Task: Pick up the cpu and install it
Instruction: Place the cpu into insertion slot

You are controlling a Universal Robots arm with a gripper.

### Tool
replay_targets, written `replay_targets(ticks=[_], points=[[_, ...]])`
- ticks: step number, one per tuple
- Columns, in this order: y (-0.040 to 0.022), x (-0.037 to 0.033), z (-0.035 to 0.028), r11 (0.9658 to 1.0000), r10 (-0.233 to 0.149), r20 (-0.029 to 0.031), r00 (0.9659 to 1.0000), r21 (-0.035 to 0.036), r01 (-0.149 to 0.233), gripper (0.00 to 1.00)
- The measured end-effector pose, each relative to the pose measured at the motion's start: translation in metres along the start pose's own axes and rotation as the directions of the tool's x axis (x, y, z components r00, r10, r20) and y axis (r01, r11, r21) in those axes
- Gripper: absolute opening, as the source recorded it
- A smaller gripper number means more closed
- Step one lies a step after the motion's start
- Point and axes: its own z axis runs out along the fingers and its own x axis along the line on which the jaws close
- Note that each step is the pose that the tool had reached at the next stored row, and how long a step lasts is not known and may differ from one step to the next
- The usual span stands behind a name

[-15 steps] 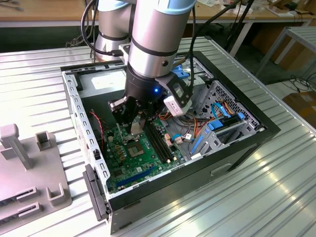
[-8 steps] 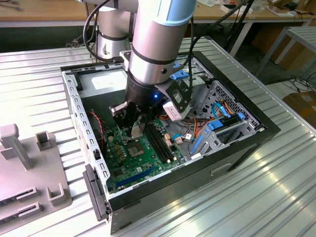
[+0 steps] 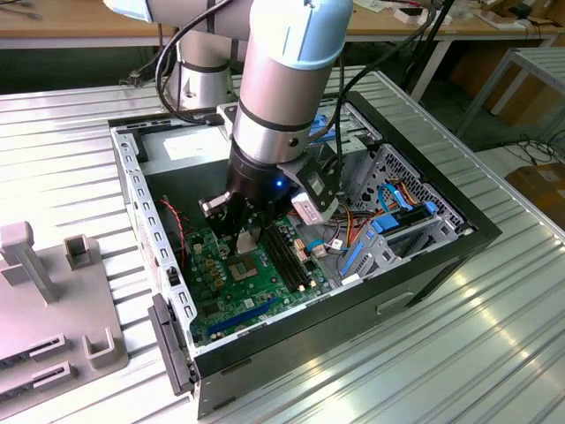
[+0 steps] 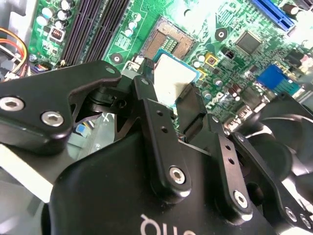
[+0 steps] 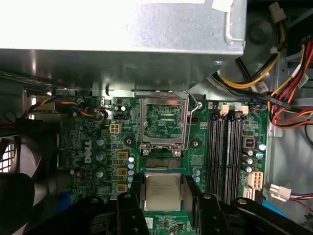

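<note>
The cpu (image 5: 162, 191), a small square chip with a dull silver top, sits between my black fingers (image 5: 131, 203) with my gripper (image 5: 162, 184) shut on it. In the second wrist view the cpu (image 4: 172, 77) is held tilted over the green motherboard (image 4: 230, 19), just short of the square socket (image 4: 168, 41). The socket's metal frame (image 5: 164, 122) stands flipped open, and its dark contact area (image 5: 161, 160) shows beside the chip's edge. In the exterior view my gripper (image 3: 245, 237) reaches down into the open computer case (image 3: 424, 256) above the motherboard (image 3: 238, 291).
Long black memory slots (image 5: 225, 147) run beside the socket. A metal power supply box (image 5: 122, 39) and bundled coloured cables (image 5: 274, 73) crowd one side, a black fan (image 5: 14, 161) the other. A drive cage (image 3: 397, 177) fills the case's far end. A grey fixture (image 3: 44, 291) stands at the exterior view's left.
</note>
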Motion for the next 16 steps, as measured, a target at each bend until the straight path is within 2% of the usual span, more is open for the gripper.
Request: replay_targets(ticks=[10,16], points=[[-0.0034,-0.0005,0.0207,1.0,0.0,0.0001,1.0,0.0,0.0,0.44],[-0.0035,-0.0006,0.0215,1.0,0.0,0.0,1.0,0.0001,0.0,0.44]])
